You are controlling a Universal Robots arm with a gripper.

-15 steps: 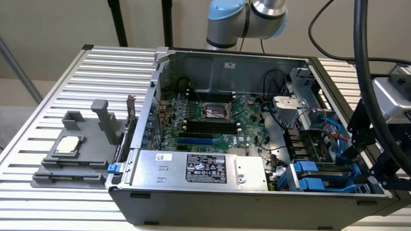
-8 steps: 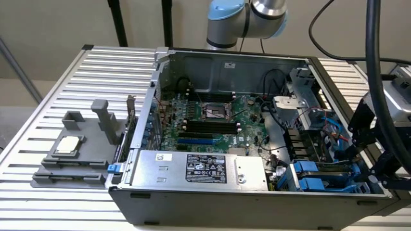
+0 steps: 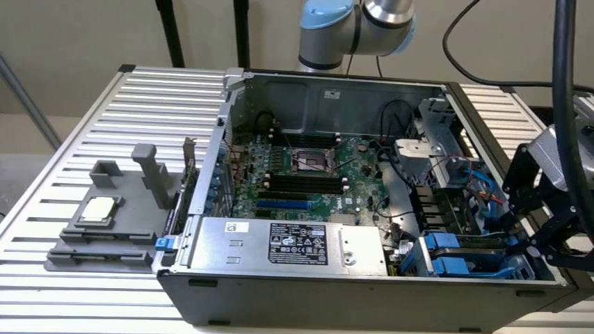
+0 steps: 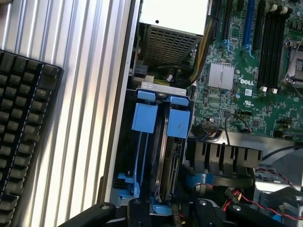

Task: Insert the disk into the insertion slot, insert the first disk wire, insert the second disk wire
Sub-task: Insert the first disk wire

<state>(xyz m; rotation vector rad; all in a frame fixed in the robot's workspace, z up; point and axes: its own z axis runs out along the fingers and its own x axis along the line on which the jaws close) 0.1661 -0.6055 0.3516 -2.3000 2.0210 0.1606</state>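
The disk (image 4: 170, 161) is seen edge-on inside the drive cage (image 4: 163, 86) — blue tab toward the power-supply box (image 4: 173, 19), green board (image 4: 246, 90) alongside. The gripper (image 4: 168, 210) is placed at the disk's other end — whether its jaws are clenched or released cannot be told.
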